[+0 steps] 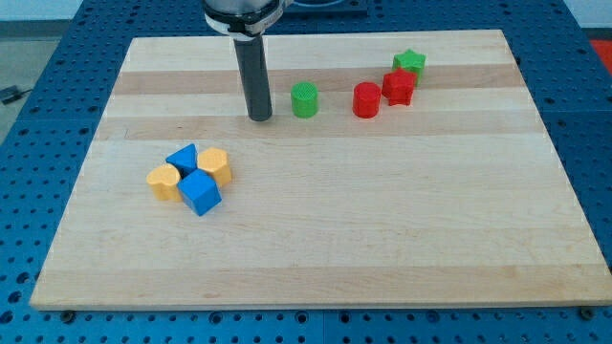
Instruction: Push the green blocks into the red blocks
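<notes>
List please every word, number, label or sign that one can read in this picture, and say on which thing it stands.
None: no readable text shows anywhere.
The wooden board, the green blocks, red blocks, blue blocks and yellow blocks are plain.
The dark rod down to my tip bears no marking.

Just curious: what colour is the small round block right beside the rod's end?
Green cylinder, seen in the camera view, right of my tip.

Pale wooden board (382, 239) with light and darker grain bands, blue perforated table (48, 57) around it, dark grey rod with my tip (260, 118), green cylinder (304, 99), green star block (409, 64), red cylinder (366, 99), red star block (399, 87), two blue blocks (200, 192), two yellow-orange blocks (163, 182)
</notes>
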`<state>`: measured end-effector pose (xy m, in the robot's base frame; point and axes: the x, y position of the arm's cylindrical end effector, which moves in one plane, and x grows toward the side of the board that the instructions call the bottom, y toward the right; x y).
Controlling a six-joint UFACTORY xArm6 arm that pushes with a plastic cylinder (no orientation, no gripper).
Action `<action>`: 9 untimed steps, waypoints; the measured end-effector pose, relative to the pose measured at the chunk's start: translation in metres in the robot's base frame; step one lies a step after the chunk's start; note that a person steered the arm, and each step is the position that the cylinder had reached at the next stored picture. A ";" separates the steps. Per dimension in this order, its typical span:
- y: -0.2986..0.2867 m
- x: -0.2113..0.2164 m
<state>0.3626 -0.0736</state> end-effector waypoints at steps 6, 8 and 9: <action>0.099 -0.153; 0.220 -0.170; 0.269 -0.150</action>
<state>0.2130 0.1954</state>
